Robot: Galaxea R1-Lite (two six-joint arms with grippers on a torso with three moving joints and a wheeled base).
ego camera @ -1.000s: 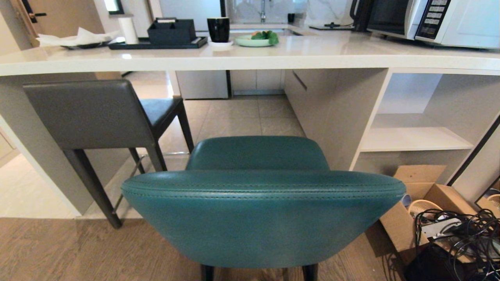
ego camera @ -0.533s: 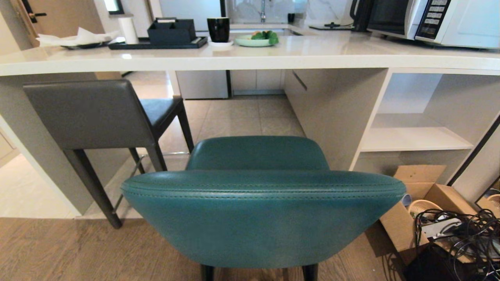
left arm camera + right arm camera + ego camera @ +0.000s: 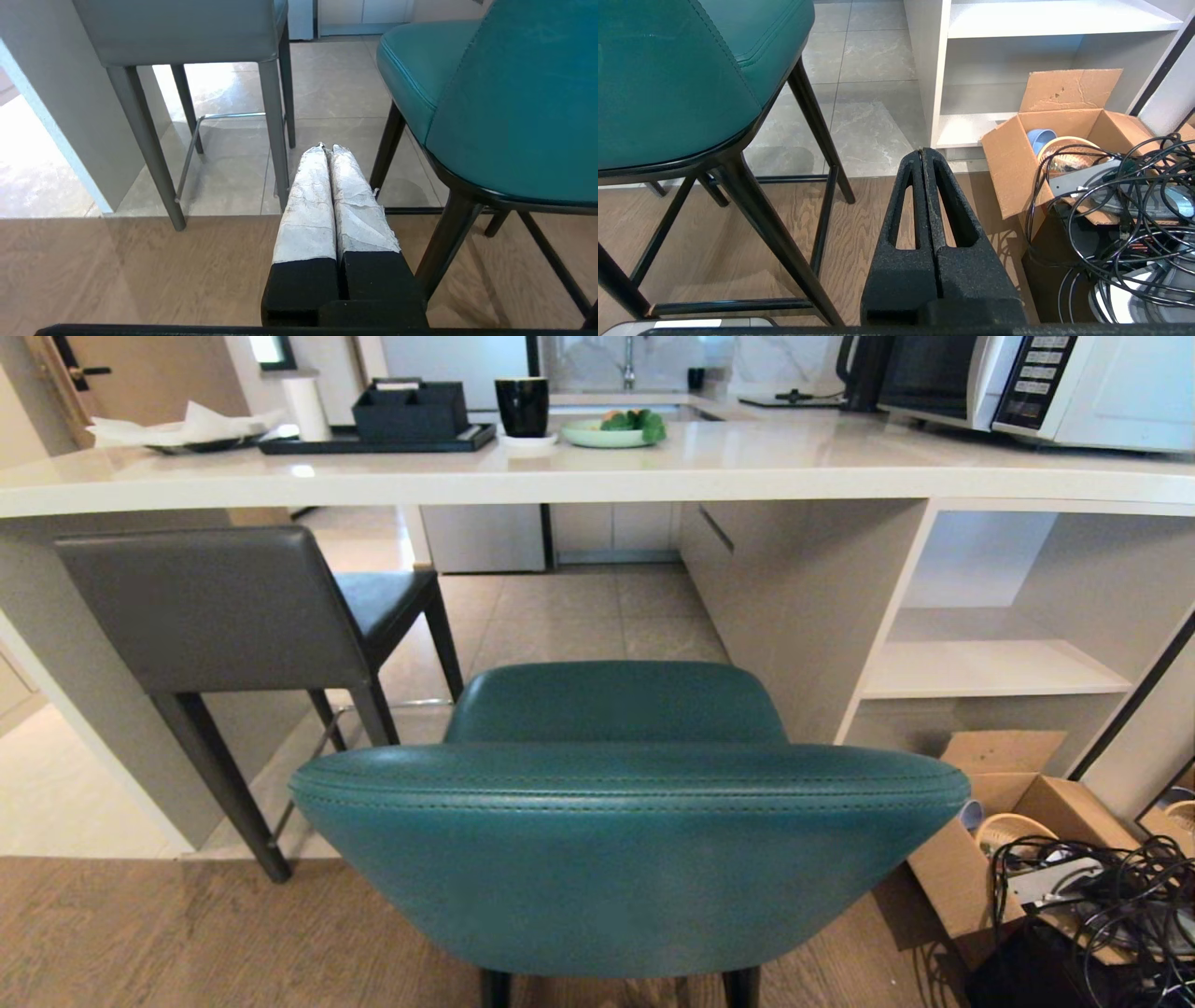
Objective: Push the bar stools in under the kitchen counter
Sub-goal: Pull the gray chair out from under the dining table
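Teal leather is filling the near foreground: the teal stool (image 3: 627,821) is standing back-on to the head camera, out on the wood floor (image 3: 140,933), short of the kitchen counter (image 3: 597,476). Nothing is differing from the pictures a second ago; stools, counter items and view are all sitting as they were.

Count: two stools. The grey stool (image 3: 219,611) is sitting to the left, its seat partly under the counter slab, beside the white end panel (image 3: 84,709). On the counter: one black cup (image 3: 522,406), one green plate (image 3: 607,432), one black tray (image 3: 373,439), one microwave (image 3: 1027,387). One cardboard box (image 3: 990,831) with tangled cables (image 3: 1102,896) is lying at lower right.

Left gripper (image 3: 326,148) is hanging low between the two stools, white-wrapped fingers (image 3: 308,196) pressed together, holding nothing. Right gripper (image 3: 922,151) is hanging low between the teal stool's legs and the box, black fingers (image 3: 906,205) likewise pressed together, empty. Neither is touching a stool.
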